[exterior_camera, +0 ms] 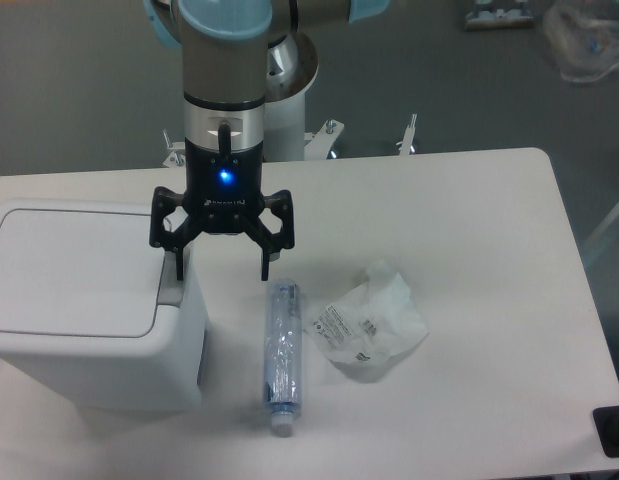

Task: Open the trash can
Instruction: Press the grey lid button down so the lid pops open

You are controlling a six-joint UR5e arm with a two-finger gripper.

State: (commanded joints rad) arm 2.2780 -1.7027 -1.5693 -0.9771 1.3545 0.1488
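The trash can (79, 300) is a large white boxy bin at the left of the table, its flat lid down. A grey push tab (169, 290) sits on its right edge. My gripper (222, 268) hangs open and empty at the bin's right side. Its left fingertip (178, 268) is right over the grey tab; I cannot tell whether it touches. Its right fingertip (266, 271) hangs high above the table, beyond the bin.
A clear plastic bottle (282, 355) lies on the table just right of the bin, below my gripper. A crumpled white wrapper (369, 322) lies to its right. The table's right edge (579, 300) and front edge are near.
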